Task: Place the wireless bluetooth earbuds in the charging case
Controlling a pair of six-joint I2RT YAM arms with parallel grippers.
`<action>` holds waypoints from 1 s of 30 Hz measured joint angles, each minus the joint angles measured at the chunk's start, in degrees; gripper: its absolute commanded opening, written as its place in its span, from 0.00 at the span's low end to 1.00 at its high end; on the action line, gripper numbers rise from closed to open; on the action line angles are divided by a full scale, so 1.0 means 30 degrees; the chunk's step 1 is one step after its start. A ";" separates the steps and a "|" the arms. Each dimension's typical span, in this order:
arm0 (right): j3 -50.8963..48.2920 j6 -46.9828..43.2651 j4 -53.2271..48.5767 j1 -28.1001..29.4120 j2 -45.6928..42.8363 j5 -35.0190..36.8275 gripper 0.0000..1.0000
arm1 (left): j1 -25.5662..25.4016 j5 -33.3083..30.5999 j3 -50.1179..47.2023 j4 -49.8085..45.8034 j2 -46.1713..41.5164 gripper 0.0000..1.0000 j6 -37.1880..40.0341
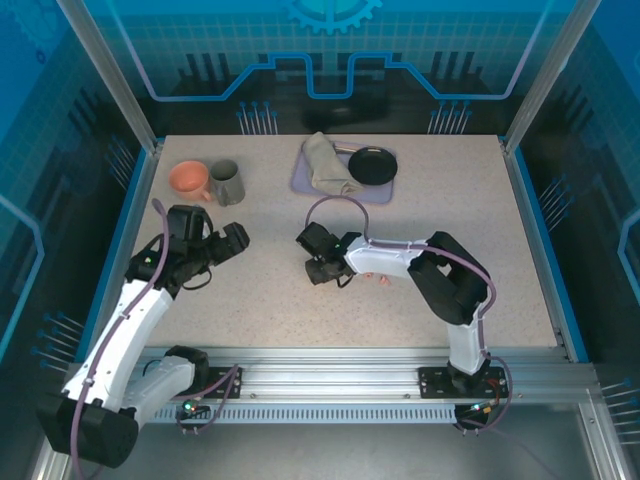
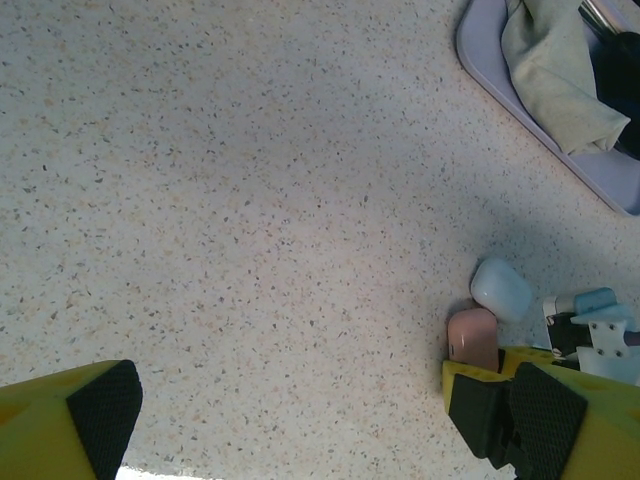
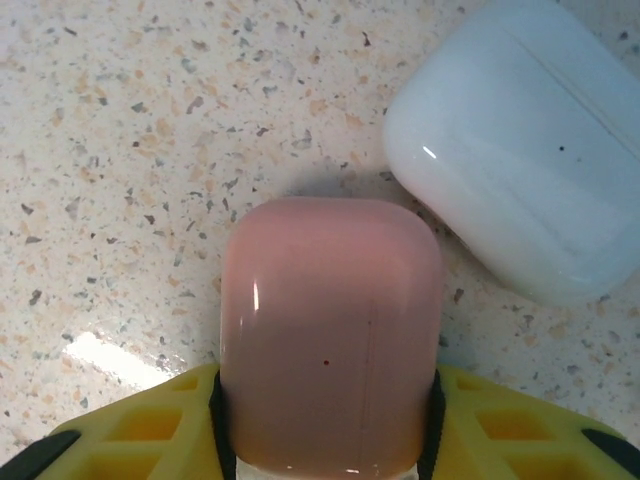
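Note:
A salmon-pink charging case lies shut on the speckled table, and it also appears in the left wrist view. My right gripper has a black pad pressed against each of the case's two sides. A white charging case, also shut, lies just beyond it, close by. From above, the right gripper is low over the table's middle. A tiny salmon-pink earbud lies beside the right forearm. My left gripper hovers to the left with its jaws wide and nothing between them.
A lilac tray at the back holds a crumpled cloth and a black dish. An orange mug and a grey mug stand at the back left. Bare table stretches between the arms.

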 measured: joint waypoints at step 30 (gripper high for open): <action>-0.9704 -1.2699 0.6958 0.0007 -1.4018 -0.2718 0.43 | -0.1348 1.2225 0.1588 0.3264 0.3424 0.88 0.2936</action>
